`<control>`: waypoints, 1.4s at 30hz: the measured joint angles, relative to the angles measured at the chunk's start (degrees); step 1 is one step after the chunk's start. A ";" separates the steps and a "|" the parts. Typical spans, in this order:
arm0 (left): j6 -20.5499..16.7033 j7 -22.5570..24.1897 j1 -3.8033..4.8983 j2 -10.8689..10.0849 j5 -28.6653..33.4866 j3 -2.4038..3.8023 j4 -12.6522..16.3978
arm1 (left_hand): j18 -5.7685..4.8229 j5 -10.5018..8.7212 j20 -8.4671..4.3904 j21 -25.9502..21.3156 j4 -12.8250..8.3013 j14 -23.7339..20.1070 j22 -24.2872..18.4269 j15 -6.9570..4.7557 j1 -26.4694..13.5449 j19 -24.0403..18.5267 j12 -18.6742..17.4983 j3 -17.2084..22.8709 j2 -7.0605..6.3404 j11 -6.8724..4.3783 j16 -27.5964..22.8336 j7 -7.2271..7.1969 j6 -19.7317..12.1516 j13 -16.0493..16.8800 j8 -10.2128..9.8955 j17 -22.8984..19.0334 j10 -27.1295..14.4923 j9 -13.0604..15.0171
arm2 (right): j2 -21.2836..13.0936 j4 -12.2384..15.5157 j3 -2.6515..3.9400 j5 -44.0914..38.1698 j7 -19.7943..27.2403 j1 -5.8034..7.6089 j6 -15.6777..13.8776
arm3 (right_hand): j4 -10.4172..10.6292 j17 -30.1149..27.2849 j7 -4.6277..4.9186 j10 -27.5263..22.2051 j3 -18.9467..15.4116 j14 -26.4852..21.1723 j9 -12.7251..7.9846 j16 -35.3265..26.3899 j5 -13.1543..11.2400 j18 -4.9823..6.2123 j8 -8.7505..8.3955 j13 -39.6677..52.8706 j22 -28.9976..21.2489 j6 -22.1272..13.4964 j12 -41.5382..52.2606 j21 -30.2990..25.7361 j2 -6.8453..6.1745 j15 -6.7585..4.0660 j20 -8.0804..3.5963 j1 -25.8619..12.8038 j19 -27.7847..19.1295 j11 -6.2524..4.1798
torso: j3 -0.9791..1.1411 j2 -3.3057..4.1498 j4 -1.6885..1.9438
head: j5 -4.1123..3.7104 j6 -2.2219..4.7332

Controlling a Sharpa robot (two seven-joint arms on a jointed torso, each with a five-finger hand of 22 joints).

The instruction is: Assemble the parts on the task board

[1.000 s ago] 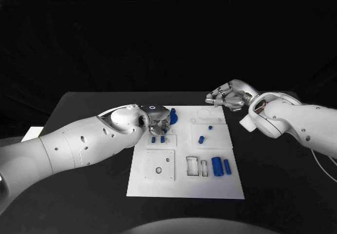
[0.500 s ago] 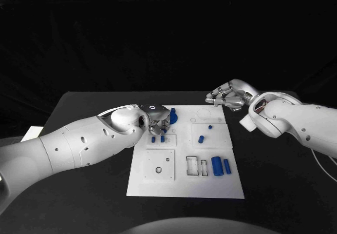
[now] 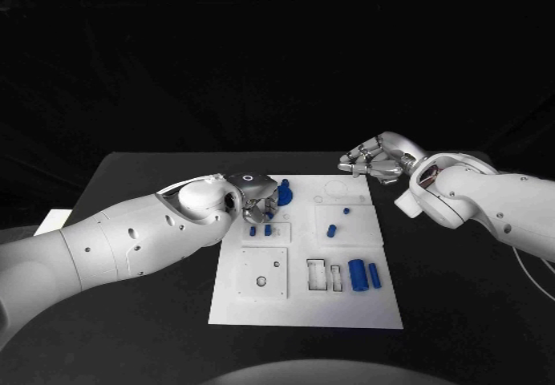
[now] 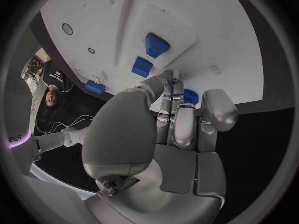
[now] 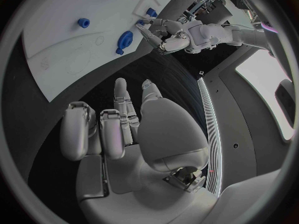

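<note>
Left robot hand [image 3: 259, 202] fingers curled over task board [image 3: 303, 309] edge, grasp unclear; right robot hand [image 3: 372, 160] empty, loosely curled.

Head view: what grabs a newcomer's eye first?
The white task board in the middle of the black table, dotted with small blue parts. The left hand hangs over the board's far left corner, beside a blue disc-shaped part. The right hand, holding nothing, hovers off the far right corner with fingers curled.
</note>
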 measured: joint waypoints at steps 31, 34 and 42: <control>-3.93 0.60 0.01 -4.74 2.81 1.79 5.33 | 0.01 0.23 0.00 1.17 0.01 0.00 1.14 0.00 -0.38 0.00 -0.67 0.31 -0.38 0.00 0.00 0.21 0.20 -0.08 -0.22 -0.37 0.41 -0.04 | 0.13 -0.13 0.00 0.18 0.20 -0.07 0.01 | 0.00 -0.02 0.00 0.01 0.00 0.00 0.00 0.00 0.00 0.00 0.00 0.01 0.00 0.00 0.00 0.00 0.00 0.00 0.00 0.00 0.00 0.01 | 0.04 -0.01 0.10 | 0.44 0.34; -3.81 0.50 0.02 -5.42 3.29 1.84 5.65 | 0.00 0.23 0.00 1.17 0.01 0.00 1.19 0.00 -0.38 0.00 -0.67 0.31 -0.38 0.00 0.00 0.21 0.20 -0.08 -0.22 -0.43 0.41 -0.04 | 0.13 -0.13 0.00 0.20 0.22 -0.07 0.01 | 0.00 -0.02 0.00 0.01 0.00 0.00 0.00 0.00 0.00 0.00 0.00 0.01 0.00 0.00 0.00 0.00 0.00 0.00 0.00 0.00 0.00 0.01 | 0.04 -0.01 0.10 | 0.49 0.34; -3.35 0.20 -0.01 -6.45 4.44 1.86 5.74 | 0.00 0.23 0.00 1.17 0.01 0.00 1.25 0.00 -0.86 0.00 -0.99 0.31 -0.40 0.00 0.00 0.21 0.20 -0.08 -0.22 -0.43 0.41 -0.04 | 0.12 -0.12 0.00 0.23 0.24 -0.09 0.01 | 0.25 -0.03 0.00 0.02 -0.25 0.00 0.00 0.00 0.00 0.00 0.00 -0.22 -0.06 0.00 0.00 0.00 0.00 0.00 0.00 0.00 0.00 0.03 | 0.00 0.00 0.07 | 0.65 0.36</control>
